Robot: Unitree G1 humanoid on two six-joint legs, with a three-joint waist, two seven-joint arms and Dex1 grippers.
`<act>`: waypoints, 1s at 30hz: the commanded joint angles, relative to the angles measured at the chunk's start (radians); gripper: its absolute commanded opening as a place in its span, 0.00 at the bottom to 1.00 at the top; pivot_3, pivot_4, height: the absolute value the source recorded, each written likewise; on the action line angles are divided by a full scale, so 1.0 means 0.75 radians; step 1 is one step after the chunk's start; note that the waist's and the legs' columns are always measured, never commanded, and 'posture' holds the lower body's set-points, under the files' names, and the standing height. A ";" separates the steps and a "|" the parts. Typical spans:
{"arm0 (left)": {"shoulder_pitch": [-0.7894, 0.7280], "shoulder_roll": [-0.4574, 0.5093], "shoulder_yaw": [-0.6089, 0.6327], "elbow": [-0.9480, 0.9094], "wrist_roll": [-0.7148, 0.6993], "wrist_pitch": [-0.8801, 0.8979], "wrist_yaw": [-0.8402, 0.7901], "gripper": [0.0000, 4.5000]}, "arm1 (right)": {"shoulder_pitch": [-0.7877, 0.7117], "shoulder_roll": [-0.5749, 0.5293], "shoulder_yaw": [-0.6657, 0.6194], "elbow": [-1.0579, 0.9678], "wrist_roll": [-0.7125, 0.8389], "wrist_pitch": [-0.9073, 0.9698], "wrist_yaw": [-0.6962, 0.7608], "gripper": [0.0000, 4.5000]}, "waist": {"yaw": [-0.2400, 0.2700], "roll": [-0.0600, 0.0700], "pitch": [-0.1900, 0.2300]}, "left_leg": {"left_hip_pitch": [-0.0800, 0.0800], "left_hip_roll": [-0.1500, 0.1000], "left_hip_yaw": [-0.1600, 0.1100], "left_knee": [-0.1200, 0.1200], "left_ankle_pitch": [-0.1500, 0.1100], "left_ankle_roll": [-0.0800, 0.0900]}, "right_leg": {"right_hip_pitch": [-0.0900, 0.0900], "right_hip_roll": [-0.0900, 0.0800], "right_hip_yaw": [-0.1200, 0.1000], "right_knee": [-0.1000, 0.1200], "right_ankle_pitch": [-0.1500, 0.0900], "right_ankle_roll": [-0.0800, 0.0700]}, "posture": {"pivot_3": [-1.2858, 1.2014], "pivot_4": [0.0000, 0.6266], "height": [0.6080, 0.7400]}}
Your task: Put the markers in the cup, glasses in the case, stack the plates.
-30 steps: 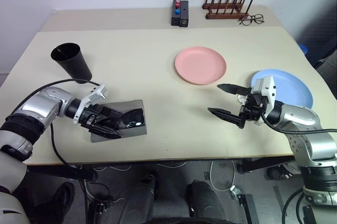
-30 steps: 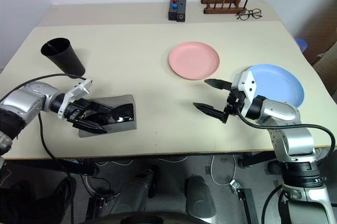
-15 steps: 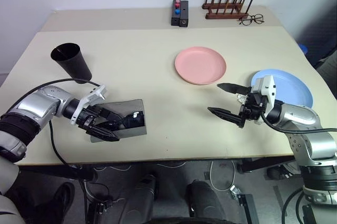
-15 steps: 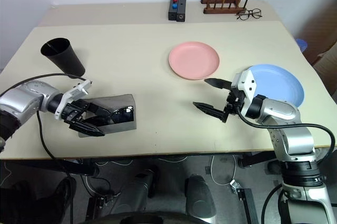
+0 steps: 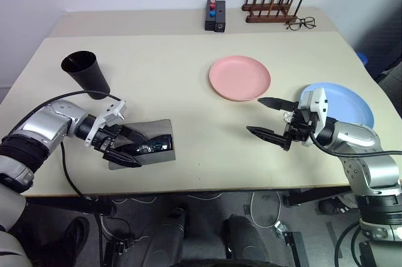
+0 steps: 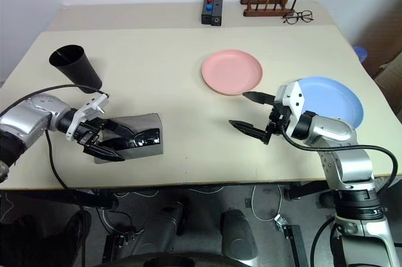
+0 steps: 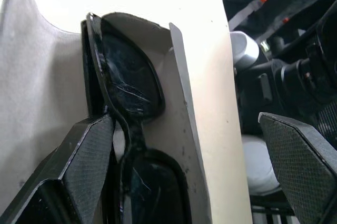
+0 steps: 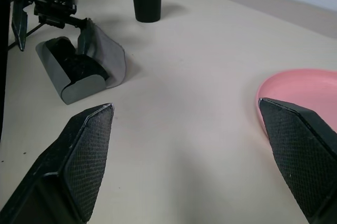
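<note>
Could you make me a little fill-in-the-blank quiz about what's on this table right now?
1. The black chunky-framed sunglasses lie inside the open grey rectangular ____ near the left end effector.
2. The round plastic plate closest to the right end effector is light ____ in colour.
3. The tall matte black tapered tumbler stands ____ on the beige table.
4. The thin-rimmed clear-lens spectacles lie beside the brown wooden ____ with upright pegs.

Missing words: case; pink; upright; rack

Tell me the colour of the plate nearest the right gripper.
Pink; the plate beside the right gripper shows best in the right eye view.
</note>
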 commanded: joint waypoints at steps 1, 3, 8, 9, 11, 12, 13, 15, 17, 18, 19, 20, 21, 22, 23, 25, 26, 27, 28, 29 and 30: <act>-0.052 0.022 0.079 0.016 -0.024 0.036 -0.005 1.00 | -0.019 0.004 -0.014 -0.012 0.011 -0.013 0.001 1.00 | -0.001 0.000 0.000 | 0.000 0.000 0.000 0.000 0.000 0.000 | 0.000 0.000 0.000 0.000 0.000 0.000 | 0.52 0.24 1.00; -0.059 0.014 0.104 0.039 0.002 0.007 -0.005 1.00 | -0.022 0.006 -0.013 -0.010 0.012 -0.014 0.000 1.00 | -0.001 0.000 0.000 | 0.000 0.000 0.000 0.000 0.000 0.000 | 0.000 0.000 0.000 0.000 0.000 0.000 | 0.52 0.24 1.00; -0.078 0.028 0.152 0.006 -0.011 0.047 -0.005 1.00 | -0.028 0.010 -0.004 -0.003 0.008 -0.020 0.001 1.00 | -0.002 0.000 0.000 | 0.000 0.000 0.000 -0.001 0.000 0.000 | 0.000 0.000 0.000 0.000 0.001 0.001 | 0.52 0.24 1.00; -0.078 0.049 0.162 -0.025 -0.029 0.071 -0.005 1.00 | -0.030 0.010 -0.003 -0.002 0.006 -0.022 0.002 1.00 | -0.002 0.000 0.000 | 0.000 0.000 0.000 -0.001 0.000 0.000 | 0.000 0.000 0.000 0.000 0.001 0.003 | 0.52 0.24 1.00; -0.080 0.082 0.182 -0.073 -0.066 0.129 -0.005 1.00 | -0.032 0.009 -0.003 -0.003 0.007 -0.020 0.003 1.00 | -0.004 0.000 0.000 | 0.000 0.000 0.000 -0.001 0.000 0.000 | 0.000 0.000 0.000 -0.001 0.002 0.003 | 0.52 0.24 1.00; -0.081 0.095 0.195 -0.090 -0.084 0.158 -0.005 1.00 | -0.033 0.009 -0.004 -0.004 0.008 -0.019 0.002 1.00 | -0.004 0.000 0.000 | 0.000 0.000 0.000 -0.002 0.000 0.000 | 0.000 0.000 0.000 -0.001 0.002 0.003 | 0.52 0.24 1.00; -0.081 0.100 0.205 -0.100 -0.093 0.179 -0.005 1.00 | -0.034 0.010 -0.004 -0.002 0.008 -0.018 0.003 1.00 | -0.005 0.000 0.000 | 0.000 0.000 0.000 -0.002 0.000 0.000 | 0.000 0.000 0.000 -0.001 0.002 0.003 | 0.52 0.24 1.00; -0.113 0.096 0.255 -0.089 -0.143 0.299 -0.005 1.00 | -0.036 0.009 -0.003 0.000 0.005 -0.020 0.004 1.00 | -0.004 0.000 0.000 | 0.001 0.000 0.001 -0.004 0.000 0.000 | 0.000 0.000 0.000 -0.001 0.002 0.003 | 0.52 0.24 1.00; -0.201 0.024 0.389 0.045 -0.150 0.403 -0.005 0.88 | -0.037 0.008 -0.003 -0.004 0.008 -0.017 0.007 1.00 | 0.001 0.000 0.000 | 0.001 0.000 0.000 -0.005 0.000 0.000 | 0.000 0.001 -0.001 -0.001 0.002 0.003 | 0.52 0.24 1.00; -0.229 -0.008 0.439 0.098 -0.133 0.424 -0.005 0.82 | -0.038 0.008 -0.003 -0.005 0.010 -0.015 0.009 1.00 | 0.005 -0.001 0.000 | 0.001 0.000 0.000 -0.005 0.000 0.000 | 0.000 0.002 -0.002 -0.001 0.002 0.003 | 0.52 0.24 1.00; -0.253 -0.044 0.486 0.162 -0.081 0.389 -0.001 0.71 | -0.039 0.007 0.000 -0.005 0.008 -0.016 0.012 1.00 | 0.004 -0.001 0.000 | 0.001 0.000 -0.001 -0.004 0.001 0.000 | 0.000 0.005 -0.003 -0.001 0.002 0.003 | 0.52 0.24 1.00; -0.261 -0.075 0.521 0.215 -0.011 0.309 0.020 0.60 | -0.039 0.007 0.003 -0.006 0.009 -0.016 0.016 1.00 | 0.002 0.000 0.000 | 0.001 0.000 0.000 -0.004 0.001 0.000 | 0.000 0.005 -0.002 -0.003 0.002 0.003 | 0.52 0.24 1.00; -0.260 -0.098 0.537 0.258 0.069 0.233 0.048 0.48 | -0.036 0.006 0.009 -0.014 0.015 -0.009 0.023 1.00 | 0.000 0.000 0.000 | 0.002 0.000 0.000 -0.005 0.001 0.000 | 0.000 0.004 -0.002 -0.004 0.002 0.004 | 0.52 0.24 1.00; -0.257 -0.118 0.552 0.291 0.136 0.172 0.063 0.36 | -0.036 0.006 0.014 -0.018 0.017 -0.007 0.029 1.00 | -0.002 0.000 0.000 | 0.002 0.000 0.001 -0.006 0.001 0.000 | 0.001 0.004 -0.002 -0.005 0.002 0.004 | 0.52 0.24 1.00; -0.249 -0.137 0.567 0.316 0.192 0.118 0.080 0.26 | -0.035 0.005 0.019 -0.024 0.019 -0.004 0.035 1.00 | -0.006 0.000 0.000 | 0.003 0.000 0.001 -0.008 0.001 0.000 | 0.001 0.001 -0.001 -0.006 0.002 0.004 | 0.52 0.24 1.00; -0.236 -0.180 0.592 0.371 0.289 0.046 0.124 0.01 | -0.037 0.009 0.029 -0.030 0.016 -0.002 0.040 1.00 | -0.008 0.000 0.000 | 0.002 0.000 0.003 -0.010 0.001 0.000 | 0.000 0.001 0.000 -0.005 0.002 0.005 | 0.52 0.24 1.00; -0.225 -0.206 0.603 0.400 0.339 -0.001 0.167 0.00 | -0.041 0.013 0.033 -0.028 0.012 -0.004 0.039 1.00 | -0.008 0.000 0.000 | 0.002 0.000 0.003 -0.010 0.001 0.000 | 0.000 0.001 0.000 -0.005 0.002 0.005 | 0.52 0.24 1.00; -0.217 -0.231 0.617 0.423 0.381 -0.036 0.202 0.00 | -0.044 0.015 0.035 -0.026 0.010 -0.006 0.038 1.00 | -0.008 0.000 0.000 | 0.002 0.000 0.003 -0.011 0.001 0.000 | 0.000 0.001 0.000 -0.006 0.002 0.005 | 0.52 0.24 1.00; -0.198 -0.253 0.622 0.431 0.420 -0.080 0.215 0.00 | -0.047 0.017 0.038 -0.023 0.007 -0.009 0.038 1.00 | -0.007 0.000 0.000 | 0.002 0.000 0.003 -0.010 0.001 0.000 | 0.000 0.001 -0.001 -0.005 0.002 0.005 | 0.52 0.24 1.00; -0.173 -0.269 0.624 0.422 0.452 -0.098 0.217 0.00 | -0.049 0.018 0.039 -0.021 0.006 -0.011 0.038 1.00 | -0.007 0.000 0.000 | 0.002 0.000 0.003 -0.010 0.001 0.000 | 0.000 0.001 -0.001 -0.006 0.003 0.005 | 0.52 0.24 1.00; -0.145 -0.286 0.627 0.399 0.473 -0.097 0.218 0.00 | -0.051 0.019 0.041 -0.018 0.003 -0.013 0.038 1.00 | -0.007 0.000 0.000 | 0.002 0.000 0.003 -0.010 0.001 0.000 | 0.000 0.001 -0.001 -0.006 0.003 0.005 | 0.52 0.24 1.00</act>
